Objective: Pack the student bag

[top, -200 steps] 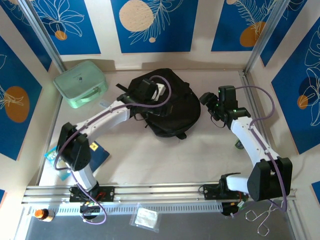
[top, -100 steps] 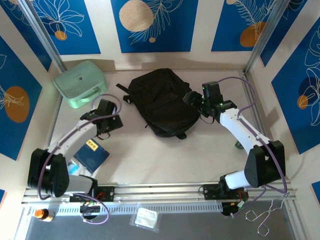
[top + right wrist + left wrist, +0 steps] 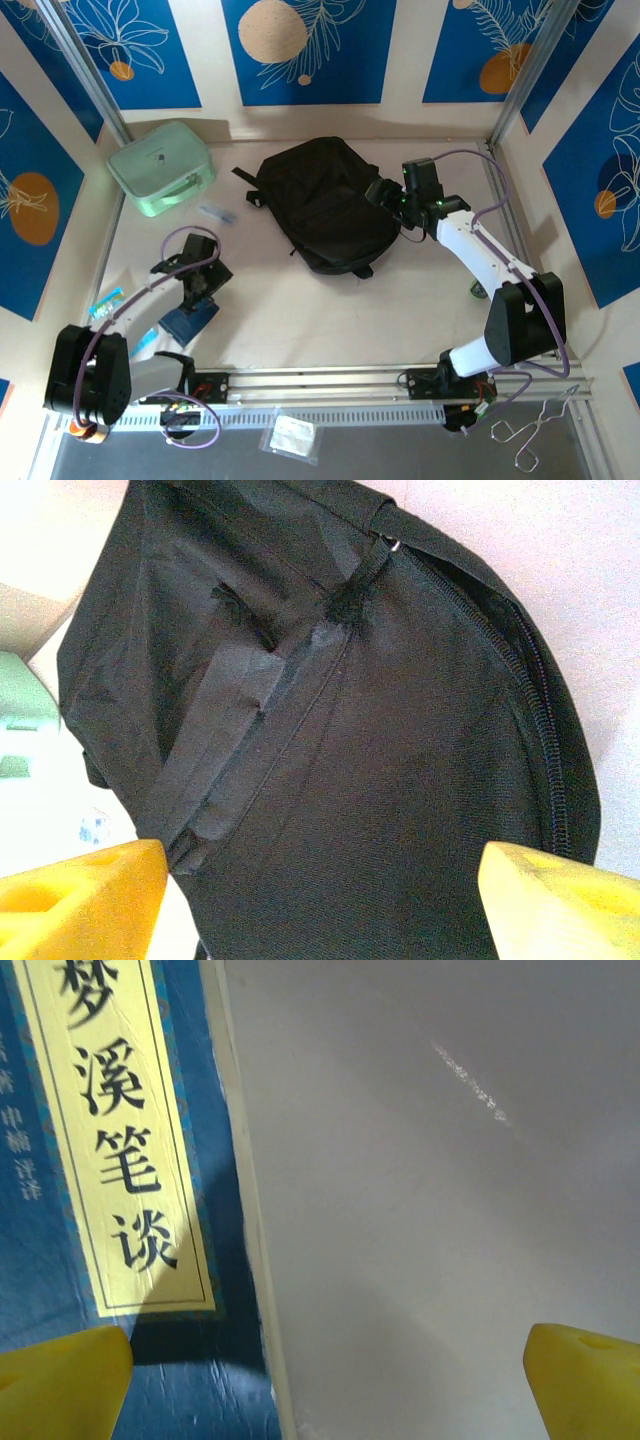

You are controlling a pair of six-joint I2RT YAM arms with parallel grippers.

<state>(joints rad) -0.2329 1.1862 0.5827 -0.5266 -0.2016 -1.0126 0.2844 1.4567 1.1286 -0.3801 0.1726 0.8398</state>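
Blue panels printed with white leaves and orange discs wall in a pale table (image 3: 300, 300) that carries 1 student bag (image 3: 330, 205), 1 mint-green case (image 3: 160, 167), 1 blue book (image 3: 190, 320) and 2 small light-blue packets (image 3: 217, 213), too small to make out. The student bag lies flat at the back middle of the table, well apart from the case at the back left; from the right wrist its zips and 1 strap show, though its edges are cut off by the frame (image 3: 350, 730). The right gripper (image 3: 385, 193) sits at the bag's right edge, its 2 yellow fingertips (image 3: 80, 895) spread wide and grasping nothing; whether they touch the fabric cannot be told. The left gripper (image 3: 197, 288) hangs over the book near the front left, partly hiding it, jaws likewise released. From the left wrist, 1 fingertip (image 3: 60, 1380) lies over the book's cover (image 3: 110, 1160) with its yellow title strip, the other over bare table.
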